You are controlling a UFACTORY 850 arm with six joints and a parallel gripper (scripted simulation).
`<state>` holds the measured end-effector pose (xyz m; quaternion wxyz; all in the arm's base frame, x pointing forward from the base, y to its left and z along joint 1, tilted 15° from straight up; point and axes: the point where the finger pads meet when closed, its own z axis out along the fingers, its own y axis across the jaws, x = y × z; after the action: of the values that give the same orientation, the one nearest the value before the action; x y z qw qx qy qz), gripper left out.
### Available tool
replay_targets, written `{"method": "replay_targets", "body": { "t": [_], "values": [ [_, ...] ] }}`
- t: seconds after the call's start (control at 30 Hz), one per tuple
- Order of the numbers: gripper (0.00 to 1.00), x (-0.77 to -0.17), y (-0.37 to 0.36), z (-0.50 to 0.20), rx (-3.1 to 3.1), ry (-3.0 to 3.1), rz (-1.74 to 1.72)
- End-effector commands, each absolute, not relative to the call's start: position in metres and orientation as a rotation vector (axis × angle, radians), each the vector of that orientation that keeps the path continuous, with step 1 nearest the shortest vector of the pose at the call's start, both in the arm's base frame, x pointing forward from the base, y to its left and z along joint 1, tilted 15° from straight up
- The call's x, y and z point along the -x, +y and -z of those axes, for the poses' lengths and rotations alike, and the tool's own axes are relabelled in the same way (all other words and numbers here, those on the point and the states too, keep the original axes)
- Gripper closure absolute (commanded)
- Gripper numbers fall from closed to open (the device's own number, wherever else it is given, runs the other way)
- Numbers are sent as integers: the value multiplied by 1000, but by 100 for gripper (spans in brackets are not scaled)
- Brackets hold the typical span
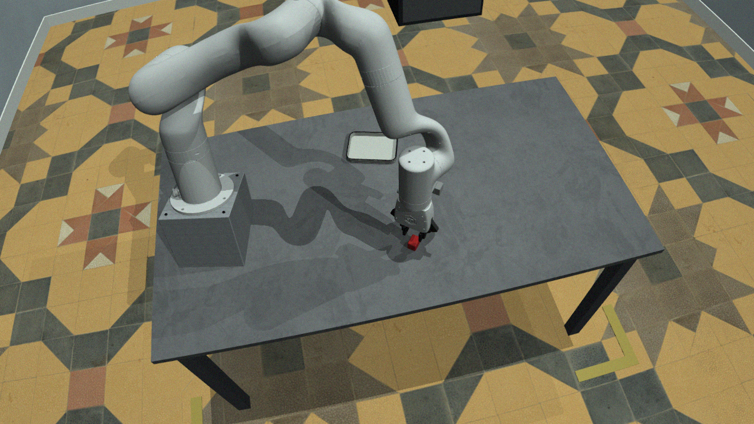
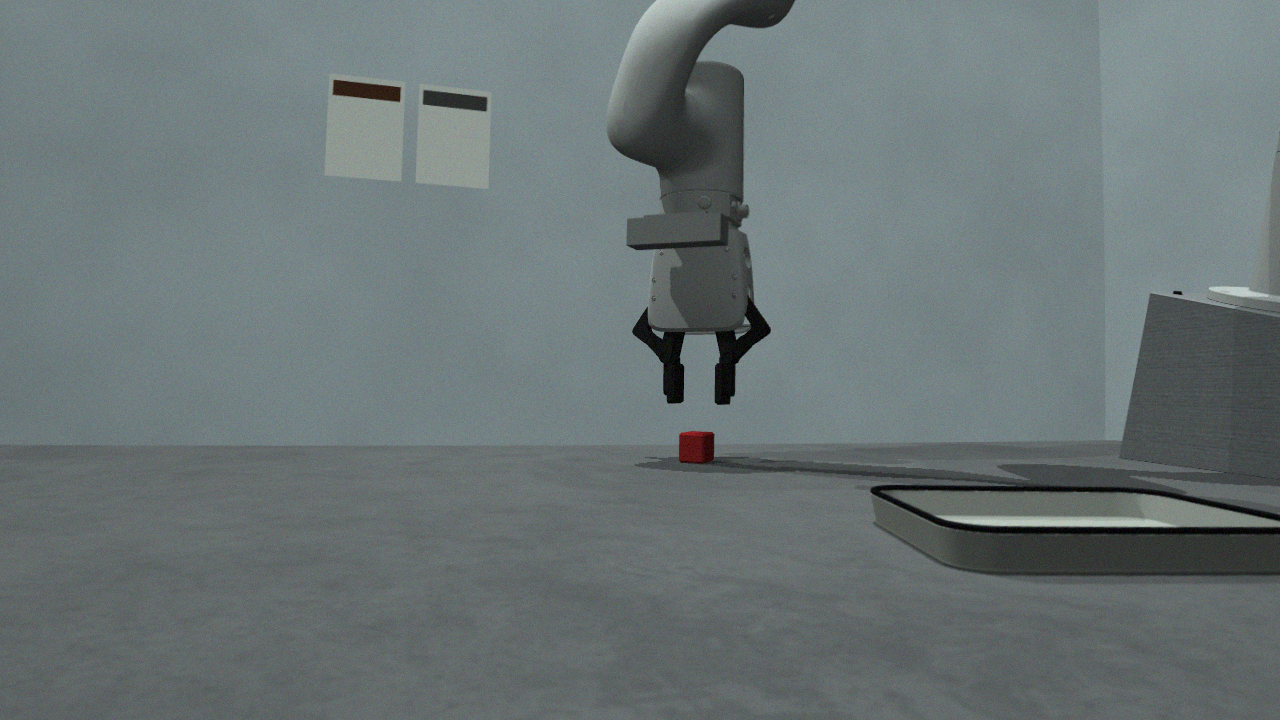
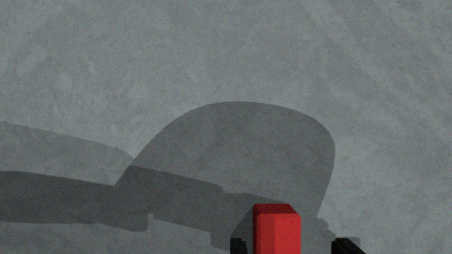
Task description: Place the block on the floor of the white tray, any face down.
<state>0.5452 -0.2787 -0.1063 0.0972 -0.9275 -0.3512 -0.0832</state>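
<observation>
Claw (image 2: 698, 383) hung partly open and empty above the red block (image 2: 696, 446), which sat on the table (image 1: 527, 174) toward its near long edge, well apart from the white tray (image 1: 370, 146); a descent slightly off-centre might have nudged the block aside.

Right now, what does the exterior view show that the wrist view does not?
Only the exterior view shows the white tray on the table, the whole open gripper hanging above the block with a gap under its fingertips, and two papers on the wall. Only the wrist view shows the broad rounded shadow beyond the block. Both show the red block resting on the table, unheld.
</observation>
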Motion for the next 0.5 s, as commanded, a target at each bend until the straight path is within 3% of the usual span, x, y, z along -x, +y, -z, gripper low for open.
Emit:
{"method": "replay_targets", "body": {
  "t": [0.0, 0.47],
  "values": [
    [52, -546, -279, 106, 2748, -1040, 248],
    [52, -547, -277, 116, 2748, -1040, 249]
  ]
}}
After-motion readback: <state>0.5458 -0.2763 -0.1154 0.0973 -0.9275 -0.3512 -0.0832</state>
